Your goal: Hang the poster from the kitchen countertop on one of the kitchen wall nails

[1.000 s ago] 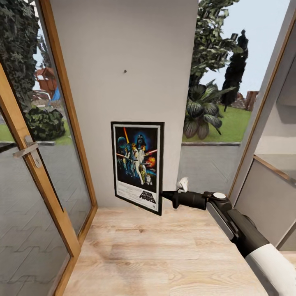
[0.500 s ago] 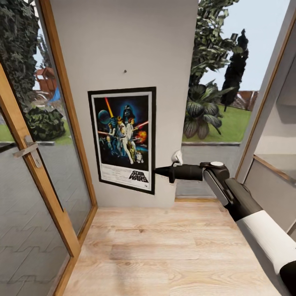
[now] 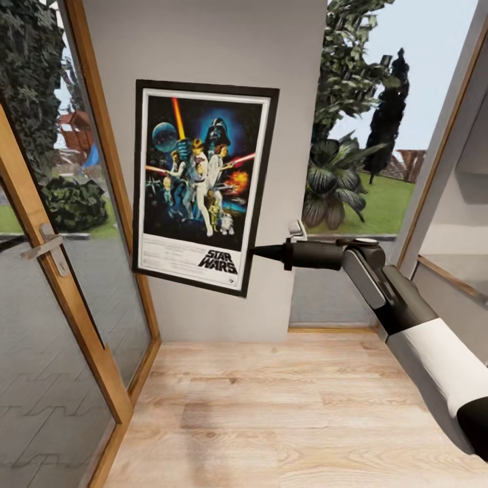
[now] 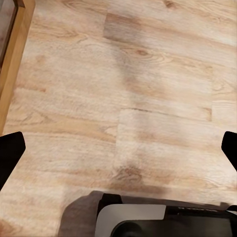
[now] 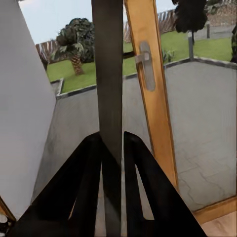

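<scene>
The right end effector (image 3: 256,252) is clamped on the lower right edge of the tall black-framed Star Wars poster (image 3: 201,183), held against the light grey wall (image 3: 298,81) at upper centre; pickup looks done, hooking onto a nail remains.

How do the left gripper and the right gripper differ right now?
The right gripper is shut on the poster's edge, its fingers pressed against the dark frame; the left gripper is open and holds nothing, its fingertips far apart. The right gripper reaches out level toward the wall; the left gripper points down at the wooden floor. Both have dark fingers.
</scene>
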